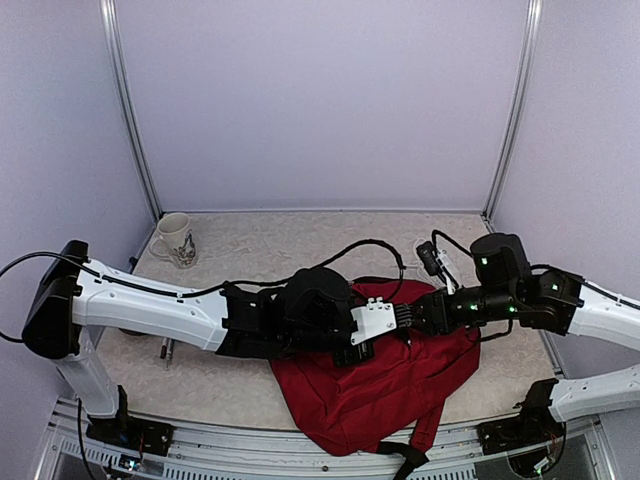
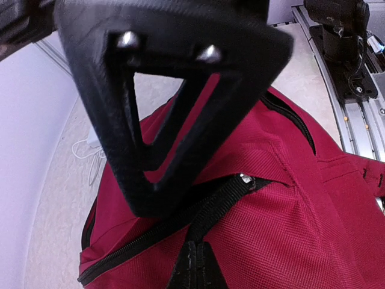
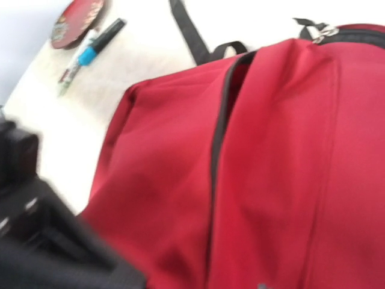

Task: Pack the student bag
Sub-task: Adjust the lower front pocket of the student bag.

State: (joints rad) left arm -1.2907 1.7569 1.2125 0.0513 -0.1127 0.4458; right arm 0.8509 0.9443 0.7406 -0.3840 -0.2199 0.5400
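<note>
Heads up, your student bag [image 1: 385, 395] is lying flat toward the 5 o'clock edge of the table [image 1: 270, 245], with one black strap [image 1: 405, 455] hanging off the near edge. Both arms meet right over its top end.

Your left gripper [image 2: 147, 201] has its fingers together, right at the end of the bag's black zipper pull [image 2: 225, 192]. I can't tell if it's actually pinching anything.

Your right gripper [image 3: 57, 250] is just a dark blur at 7 o'clock in its wrist view, so I can't tell how its fingers are set. That view shows the bag's zipper line [image 3: 218, 150], plus a marker [image 3: 90, 54] lying up at 11 o'clock.

There's also a mug [image 1: 175, 240] way off at 10 o'clock on the table.
</note>
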